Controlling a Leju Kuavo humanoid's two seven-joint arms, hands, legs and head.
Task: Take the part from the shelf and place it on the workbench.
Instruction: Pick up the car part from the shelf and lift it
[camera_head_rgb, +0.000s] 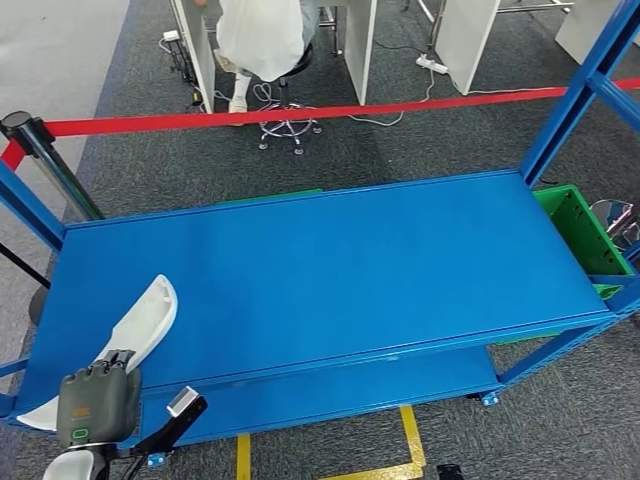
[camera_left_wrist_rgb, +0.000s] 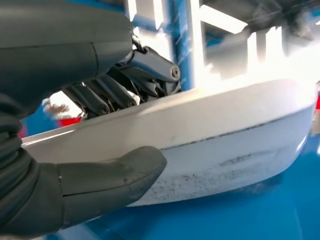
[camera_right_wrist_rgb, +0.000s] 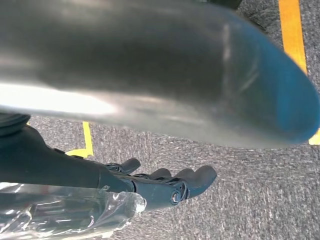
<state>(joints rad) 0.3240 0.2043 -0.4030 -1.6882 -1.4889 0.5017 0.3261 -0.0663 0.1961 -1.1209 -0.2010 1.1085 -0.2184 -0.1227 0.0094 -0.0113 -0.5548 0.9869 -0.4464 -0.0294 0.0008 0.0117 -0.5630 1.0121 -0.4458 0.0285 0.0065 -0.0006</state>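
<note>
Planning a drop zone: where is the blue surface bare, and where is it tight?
Bare: the blue surface from the white part across to the far end by the green bin, and the back strip toward the red barrier tape. Tight: the near-left corner, where the left hand grips the white part between thumb and fingers.

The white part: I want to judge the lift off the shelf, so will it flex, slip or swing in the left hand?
The white part looks like a rigid moulded shell, so it probably won't flex. Its smooth, glossy surface may be slippery. The left hand grips near one end, so the long free end may dip or swing above the blue shelf.
</note>
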